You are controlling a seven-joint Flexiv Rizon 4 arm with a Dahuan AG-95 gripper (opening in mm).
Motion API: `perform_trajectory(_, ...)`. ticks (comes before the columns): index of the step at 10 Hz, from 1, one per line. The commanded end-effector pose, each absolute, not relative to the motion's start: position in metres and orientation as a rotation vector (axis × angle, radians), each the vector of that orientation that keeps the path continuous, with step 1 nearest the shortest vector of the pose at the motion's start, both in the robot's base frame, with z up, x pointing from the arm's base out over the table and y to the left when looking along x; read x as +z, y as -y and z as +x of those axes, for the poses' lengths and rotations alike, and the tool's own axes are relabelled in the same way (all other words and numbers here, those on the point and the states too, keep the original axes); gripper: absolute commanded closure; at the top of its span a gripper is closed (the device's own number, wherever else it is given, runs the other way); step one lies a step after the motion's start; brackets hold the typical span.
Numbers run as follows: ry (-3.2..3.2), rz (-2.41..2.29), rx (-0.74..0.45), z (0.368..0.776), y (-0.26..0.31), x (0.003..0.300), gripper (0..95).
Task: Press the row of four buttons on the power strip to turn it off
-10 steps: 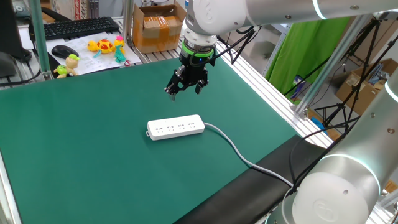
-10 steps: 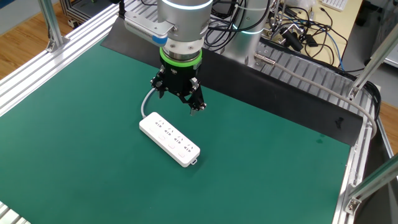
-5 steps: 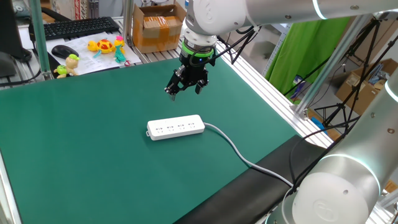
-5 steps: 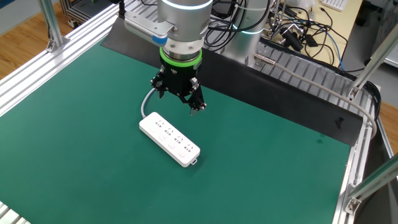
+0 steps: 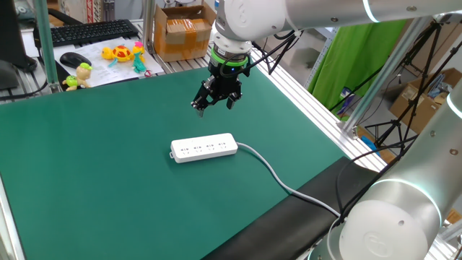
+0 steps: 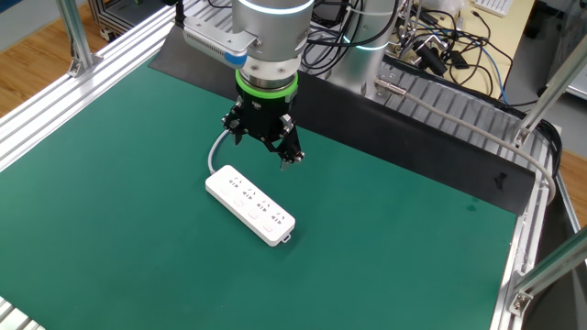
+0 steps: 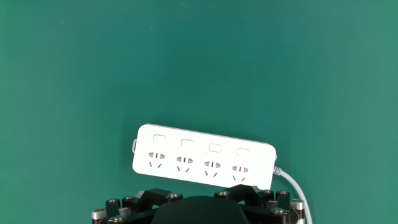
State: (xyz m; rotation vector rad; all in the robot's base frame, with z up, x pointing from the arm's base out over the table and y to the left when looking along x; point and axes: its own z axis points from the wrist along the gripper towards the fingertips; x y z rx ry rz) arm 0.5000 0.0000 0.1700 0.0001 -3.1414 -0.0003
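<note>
Power strip (image 5: 204,147) flat on the green table mat (image 5: 86,166), socket face up, so that the row of four buttons (image 7: 198,144) along one long edge lies exposed from above; pale grey cable (image 5: 273,173) trailing off toward the table edge (clear of the buttons). Gripper (image 6: 263,142) poised above the mat just beside the strip, pointing down, jaws spread wide and grasping nothing, touching nothing. Probable reason for the raised pose: an overhead look at the whole row before any descent. No button pressed yet, by appearance.
</note>
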Motion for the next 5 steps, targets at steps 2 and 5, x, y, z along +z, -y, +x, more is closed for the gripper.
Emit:
perform_trajectory(2,3.168,-0.026,-0.114,0.497,-0.001,0.168,95.0)
perform_trajectory(5,3.175,-0.044,-0.109,0.478,-0.005,0.154,95.0)
